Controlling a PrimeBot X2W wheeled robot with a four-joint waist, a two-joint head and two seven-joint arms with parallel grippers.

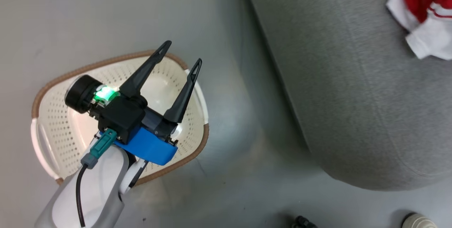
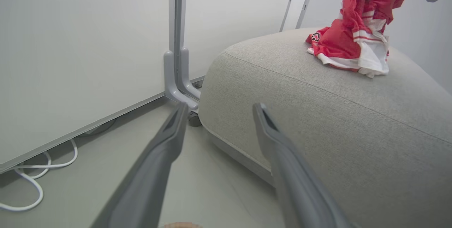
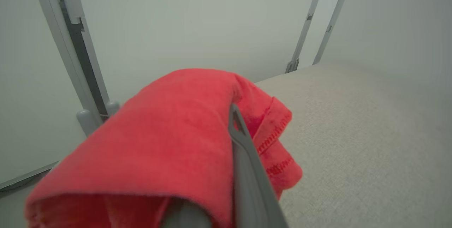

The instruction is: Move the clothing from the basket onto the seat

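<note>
The cream perforated basket (image 1: pixel 53 115) with a brown rim stands on the floor at the left, and the part of its bottom that I can see is bare. My left gripper (image 1: pixel 182 53) hovers over it, open with nothing between its fingers (image 2: pixel 166 143). The grey seat (image 1: pixel 353 79) fills the right. Red and white clothing (image 2: pixel 353 41) hangs down from the top right, and its lower end rests crumpled on the seat (image 2: pixel 317 108). My right gripper (image 3: pixel 232 112) is shut on this clothing (image 3: pixel 169 132). The red fabric drapes over one finger and hides it.
A white partition wall with grey post feet (image 2: pixel 178 79) stands behind the seat, close to its corner. A white cable (image 2: pixel 35 182) loops on the floor by the wall. A dark item (image 1: pixel 302 222) and a pale round one (image 1: pixel 418 221) sit at the bottom edge.
</note>
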